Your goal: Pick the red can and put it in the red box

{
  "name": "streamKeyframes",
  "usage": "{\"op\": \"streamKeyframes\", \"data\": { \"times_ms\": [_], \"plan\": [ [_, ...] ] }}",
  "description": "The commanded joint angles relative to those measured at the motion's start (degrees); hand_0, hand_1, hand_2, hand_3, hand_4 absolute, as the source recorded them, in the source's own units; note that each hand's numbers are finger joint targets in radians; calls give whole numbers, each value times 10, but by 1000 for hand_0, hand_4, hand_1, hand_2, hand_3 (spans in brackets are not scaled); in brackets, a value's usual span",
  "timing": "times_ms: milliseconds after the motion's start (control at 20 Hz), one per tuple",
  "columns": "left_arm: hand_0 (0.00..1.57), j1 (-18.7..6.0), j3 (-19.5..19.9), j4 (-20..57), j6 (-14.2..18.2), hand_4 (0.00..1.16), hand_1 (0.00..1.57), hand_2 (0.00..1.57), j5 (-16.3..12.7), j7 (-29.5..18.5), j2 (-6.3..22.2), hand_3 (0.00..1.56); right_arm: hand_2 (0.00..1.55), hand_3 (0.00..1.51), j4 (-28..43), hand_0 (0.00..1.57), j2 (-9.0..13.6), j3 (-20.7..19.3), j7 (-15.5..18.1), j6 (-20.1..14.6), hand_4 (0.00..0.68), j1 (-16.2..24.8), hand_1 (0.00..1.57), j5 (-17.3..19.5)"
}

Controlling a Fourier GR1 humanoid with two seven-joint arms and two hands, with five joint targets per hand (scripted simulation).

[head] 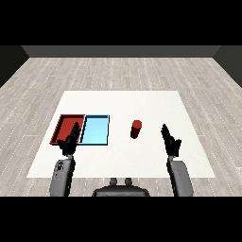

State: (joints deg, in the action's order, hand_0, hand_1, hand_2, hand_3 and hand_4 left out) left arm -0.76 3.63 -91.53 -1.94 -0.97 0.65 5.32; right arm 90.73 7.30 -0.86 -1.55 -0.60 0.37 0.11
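- Red can (136,129) stands upright on the table (142,101), right of the blue tray (96,130).
- Red tray (64,124) lies leftmost.
- Right hand (170,141) near the can, fingers straight, empty.
- Left hand (70,142) over the red tray's front edge, fingers relaxed, empty.

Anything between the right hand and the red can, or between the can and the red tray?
Right hand to red can: only bare table between them. Can to red tray: the light blue tray lies directly between them, so the can must pass over it.

Light blue tray (96,131) flat on white table (142,101).
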Motion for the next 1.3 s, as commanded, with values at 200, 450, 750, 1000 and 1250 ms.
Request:
{"op": "streamKeyframes", "data": {
  "times_ms": [200, 450, 750, 1000, 1250],
  "plan": [
    [0, 5, -20, 7, -7, 0, 0, 0, 18, -14, -10, 0, 0, 0, -68, 0, 59, -95, 48, 89, 0, -38, 0, -75],
    [0, -5, -9, -52, -16, 0, 0, 0, -15, -187, -39, 0, 0, 0, -19, 0, 54, -104, 170, 148, 0, -36, 0, -127],
    [0, 23, -30, -29, -22, 0, 0, 0, -2, -259, -52, 0, 0, 0, -89, 0, 56, -114, 249, 184, 0, -37, 0, -115],
    [0, 5, 22, 30, -66, 0, 0, 0, -50, -284, -15, 0, 0, 0, -157, 0, 58, -124, 265, 178, 0, -85, 0, -100],
    [0, 26, -2, -16, -57, 0, 0, 0, -42, -259, -27, 0, 0, 0, -163, 0, 50, -120, 260, 175, 0, -81, 0, -94]
  ]
}}
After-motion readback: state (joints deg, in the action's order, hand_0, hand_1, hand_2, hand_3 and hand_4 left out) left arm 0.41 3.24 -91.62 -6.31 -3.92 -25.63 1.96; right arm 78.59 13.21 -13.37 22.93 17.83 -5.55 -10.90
